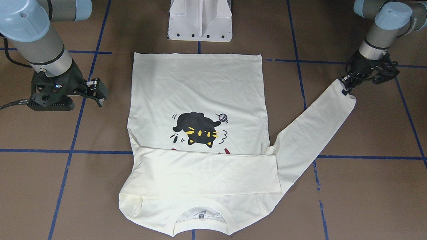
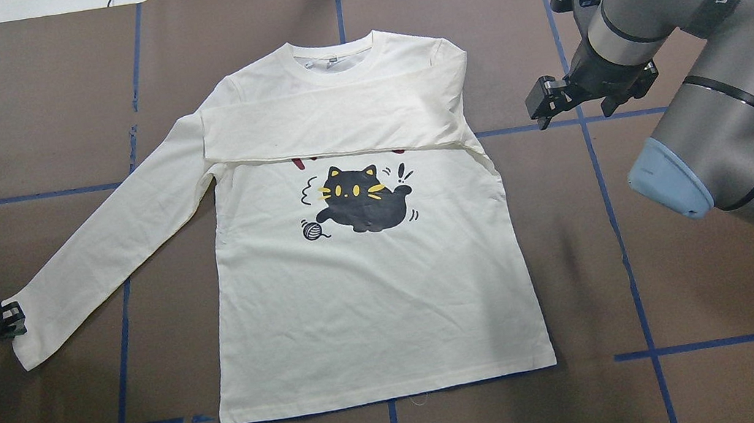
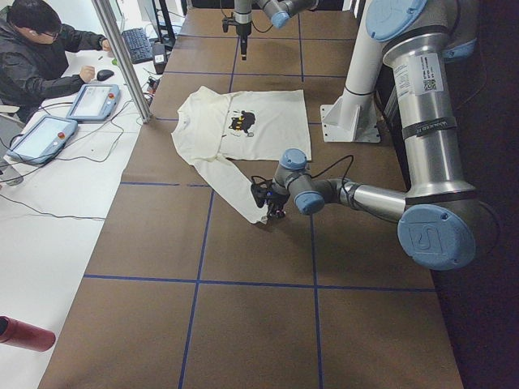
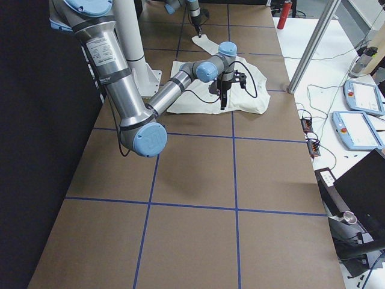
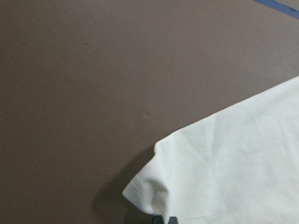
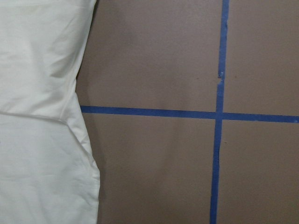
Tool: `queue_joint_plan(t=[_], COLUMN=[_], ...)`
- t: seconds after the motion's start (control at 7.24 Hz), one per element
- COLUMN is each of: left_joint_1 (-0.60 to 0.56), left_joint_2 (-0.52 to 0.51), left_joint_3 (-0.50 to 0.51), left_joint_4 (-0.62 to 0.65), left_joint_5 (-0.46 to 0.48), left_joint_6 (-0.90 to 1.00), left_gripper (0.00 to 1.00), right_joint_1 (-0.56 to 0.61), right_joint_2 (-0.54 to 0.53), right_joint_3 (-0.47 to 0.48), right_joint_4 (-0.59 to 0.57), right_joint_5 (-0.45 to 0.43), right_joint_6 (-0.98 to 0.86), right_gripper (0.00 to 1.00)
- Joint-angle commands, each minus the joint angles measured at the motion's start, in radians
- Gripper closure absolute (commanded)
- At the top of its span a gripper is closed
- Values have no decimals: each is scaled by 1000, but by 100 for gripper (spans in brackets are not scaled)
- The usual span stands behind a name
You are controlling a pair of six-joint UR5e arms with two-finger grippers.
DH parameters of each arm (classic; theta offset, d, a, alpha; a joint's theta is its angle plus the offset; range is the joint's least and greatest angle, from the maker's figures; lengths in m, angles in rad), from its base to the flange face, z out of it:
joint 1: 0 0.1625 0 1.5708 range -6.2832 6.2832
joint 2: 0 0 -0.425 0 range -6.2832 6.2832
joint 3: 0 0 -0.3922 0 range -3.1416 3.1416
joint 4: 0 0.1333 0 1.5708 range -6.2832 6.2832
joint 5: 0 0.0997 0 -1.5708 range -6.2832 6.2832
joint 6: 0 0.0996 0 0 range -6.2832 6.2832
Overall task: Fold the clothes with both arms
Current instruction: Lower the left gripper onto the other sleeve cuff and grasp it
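The cream long-sleeved shirt lies flat and face up, its black cat print showing. One sleeve is folded across the chest and covers most of the red word. The other sleeve stretches out diagonally toward my left gripper, which is shut on its cuff; the front view shows that gripper at the cuff's corner. My right gripper hovers open beside the shirt's shoulder and holds nothing, as the front view of it confirms. The shirt's edge fills the left of the right wrist view.
The white pedestal base stands just behind the shirt's hem. Blue tape lines grid the brown table. A person sits at a side desk with tablets, beyond a metal post. A red bottle lies near that desk's end.
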Motion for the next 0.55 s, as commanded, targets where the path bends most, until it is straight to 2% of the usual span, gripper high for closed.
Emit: queue_joint_plan(t=[0.0,0.14,0.41], left_joint_1=[-53,-114,-223], left_joint_2=[-77,-176,-533], left_joint_3=[-71,-68,-34], left_joint_4=[124,209,578], left_joint_5=[-33,-33,-35], left_joint_6=[124,221,343], left_gripper=[100,100,100], right_joint_1=[25,33,42], right_joint_2=[-90,-130,-193], right_joint_3=[48,71,93], right_joint_4=[1,3,35], right_joint_5=[-1,-1,-1], right_joint_6=[-8,-9,-12], right_gripper=[0,0,0])
